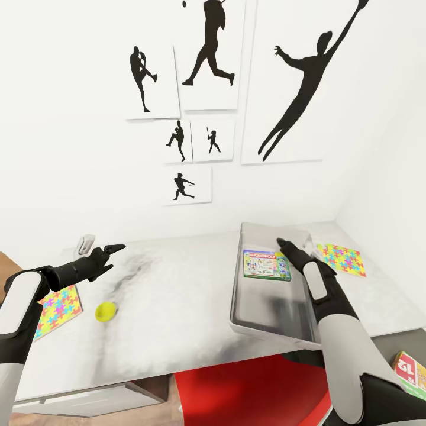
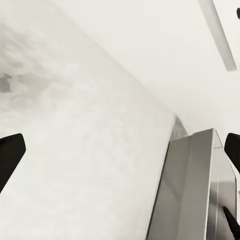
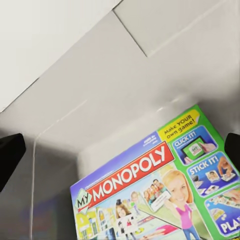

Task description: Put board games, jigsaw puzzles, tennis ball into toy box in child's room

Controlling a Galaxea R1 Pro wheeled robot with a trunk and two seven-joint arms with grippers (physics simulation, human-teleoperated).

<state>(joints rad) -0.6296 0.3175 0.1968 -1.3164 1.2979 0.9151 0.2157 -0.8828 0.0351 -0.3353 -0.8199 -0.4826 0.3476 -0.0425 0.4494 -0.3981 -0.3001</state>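
Right gripper (image 1: 283,242) hangs over the toy box (image 1: 269,322), above the Monopoly box (image 1: 266,264). The right wrist view shows its two dark fingertips (image 3: 10,155) far apart at either side, nothing between them: spread wide, holding nothing, not touching the game.

Left gripper (image 1: 115,248) reaches out over the table (image 1: 177,307) toward the back wall. In the left wrist view the fingertips (image 2: 10,155) also stand wide, empty, bare tabletop under them.

Toy box: shallow light grey tray, smooth, faintly glossy, sloped sides, near the table's right end. Monopoly box lies flat inside, toward the tray's far end; green-edged, glossy print, red banner with white lettering.

Table top: pale grey, mottled. Tennis ball (image 1: 106,310), small, yellow-green, rests near the front left. One jigsaw puzzle (image 1: 56,310), flat, bright interlocking pieces, lies at the left edge; the second puzzle (image 1: 342,259) lies just right of the tray. A red-and-green game box (image 1: 413,373) shows at lower right, beyond the table's end.

Black baseball-player silhouettes (image 1: 207,89) on the white wall.
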